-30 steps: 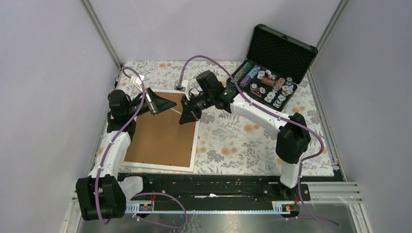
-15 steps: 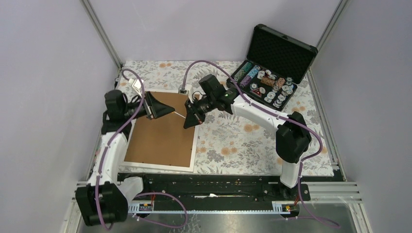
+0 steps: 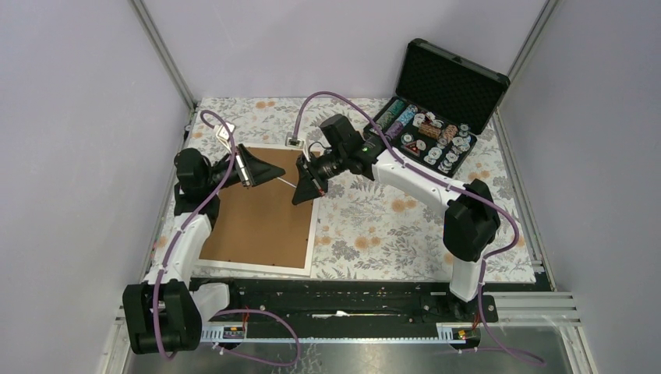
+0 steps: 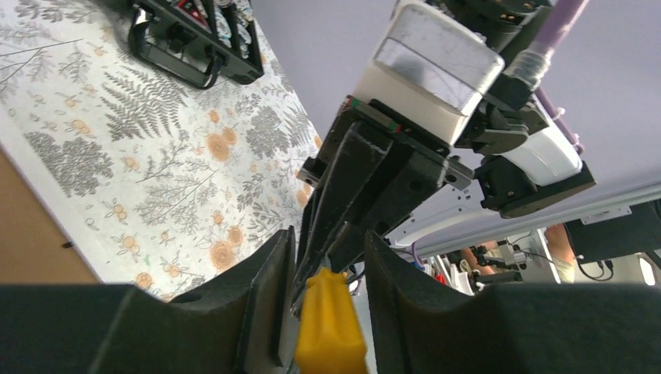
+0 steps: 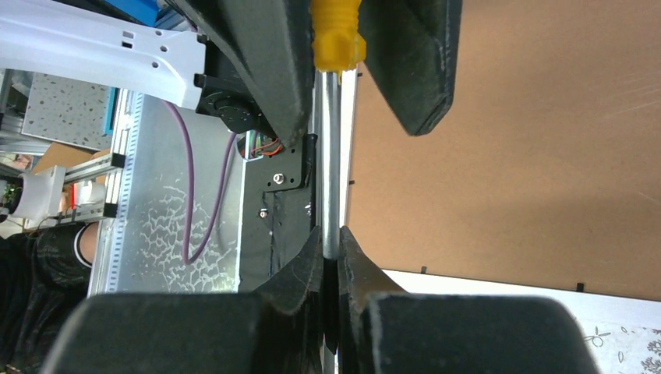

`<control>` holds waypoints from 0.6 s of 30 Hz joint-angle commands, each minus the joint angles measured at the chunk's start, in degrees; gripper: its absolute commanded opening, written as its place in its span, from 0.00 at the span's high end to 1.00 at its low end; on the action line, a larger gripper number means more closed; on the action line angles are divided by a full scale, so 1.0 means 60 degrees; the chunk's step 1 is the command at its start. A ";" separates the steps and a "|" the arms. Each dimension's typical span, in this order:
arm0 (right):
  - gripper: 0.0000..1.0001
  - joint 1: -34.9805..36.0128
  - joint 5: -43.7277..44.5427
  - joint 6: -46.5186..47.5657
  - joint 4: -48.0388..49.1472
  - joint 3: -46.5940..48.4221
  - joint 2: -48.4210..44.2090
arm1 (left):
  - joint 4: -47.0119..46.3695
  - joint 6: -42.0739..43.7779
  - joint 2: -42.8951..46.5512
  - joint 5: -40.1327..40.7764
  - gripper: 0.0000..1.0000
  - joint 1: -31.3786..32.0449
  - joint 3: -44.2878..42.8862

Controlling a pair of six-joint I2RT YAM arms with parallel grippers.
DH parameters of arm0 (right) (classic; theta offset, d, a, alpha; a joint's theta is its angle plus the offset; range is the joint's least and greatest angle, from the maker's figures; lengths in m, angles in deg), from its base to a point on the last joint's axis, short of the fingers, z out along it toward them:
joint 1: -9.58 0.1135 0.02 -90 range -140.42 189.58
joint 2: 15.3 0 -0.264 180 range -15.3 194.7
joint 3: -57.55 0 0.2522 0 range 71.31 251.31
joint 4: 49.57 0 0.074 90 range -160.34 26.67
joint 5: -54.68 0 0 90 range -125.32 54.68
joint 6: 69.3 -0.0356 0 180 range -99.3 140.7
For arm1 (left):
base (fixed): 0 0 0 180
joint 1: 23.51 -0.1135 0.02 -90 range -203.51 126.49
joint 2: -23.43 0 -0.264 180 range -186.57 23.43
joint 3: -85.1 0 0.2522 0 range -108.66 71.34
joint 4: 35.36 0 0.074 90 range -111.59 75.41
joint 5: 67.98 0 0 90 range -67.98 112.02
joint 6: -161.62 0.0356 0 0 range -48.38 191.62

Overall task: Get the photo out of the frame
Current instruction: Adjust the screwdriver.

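Observation:
The frame [image 3: 310, 234] lies back side up at the left of the table, brown fibreboard inside a narrow white border; it also shows in the right wrist view [image 5: 546, 156]. The photo is hidden under the backing. A screwdriver [image 3: 287, 181] with a yellow handle [image 5: 337, 35] and steel shaft [image 5: 331, 156] hangs between my grippers above the frame's far right corner. My right gripper [image 3: 302, 187] [image 5: 330, 249] is shut on the shaft. My left gripper [image 3: 269, 170] [image 4: 329, 234] has its fingers either side of the handle [image 4: 331, 319], with slim gaps showing.
An open black case of poker chips [image 3: 436, 117] stands at the far right, and shows in the left wrist view [image 4: 195, 47]. The floral tablecloth [image 3: 390, 226] covers the table. Metal rails [image 3: 351, 300] run along the near edge.
Both grippers have shifted slightly toward the near edge over the frame's far corner, the screwdriver still between them. The left arm swung out and came back. The frame has not moved.

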 commanded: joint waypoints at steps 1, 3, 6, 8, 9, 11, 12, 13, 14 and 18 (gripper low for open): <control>1.00 -0.0072 -0.0588 0.0166 -0.0014 0.0530 -0.0064 | -0.1467 -0.0618 0.0299 -0.0217 0.61 0.0161 0.0051; 1.00 -0.0072 -0.0580 0.0236 -0.0071 0.0565 -0.0051 | -0.1525 -0.0658 0.0287 -0.0165 0.63 0.0272 0.0094; 1.00 -0.0084 -0.0602 0.0342 -0.0293 0.0690 0.0025 | -0.1581 -0.0674 0.0257 -0.0137 0.67 0.0427 0.0135; 1.00 -0.0098 -0.0648 0.0444 -0.0492 0.0795 0.0107 | -0.1622 -0.0691 0.0224 -0.0162 0.69 0.0482 0.0143; 1.00 -0.0102 -0.0650 0.0485 -0.0562 0.0809 0.0127 | -0.1619 -0.0692 0.0189 -0.0188 0.70 0.0510 0.0117; 1.00 -0.0140 -0.0726 0.0560 -0.0639 0.0824 0.0160 | -0.1612 -0.0684 0.0105 -0.0267 0.71 0.0563 0.0082; 1.00 -0.0155 -0.0756 0.0589 -0.0683 0.0844 0.0168 | -0.1616 -0.0667 0.0084 -0.0304 0.73 0.0586 0.0095; 1.00 -0.0170 -0.0773 0.0643 -0.0778 0.0870 0.0190 | -0.1598 -0.0621 0.0062 -0.0323 0.76 0.0621 0.0099; 1.00 -0.0174 -0.0799 0.0764 -0.0909 0.0912 0.0209 | -0.1546 -0.0547 0.0053 -0.0345 0.79 0.0628 0.0099; 1.00 -0.0231 -0.1057 0.0995 -0.1266 0.0940 0.0236 | -0.1401 -0.0301 -0.0045 -0.0461 0.92 0.0625 0.0106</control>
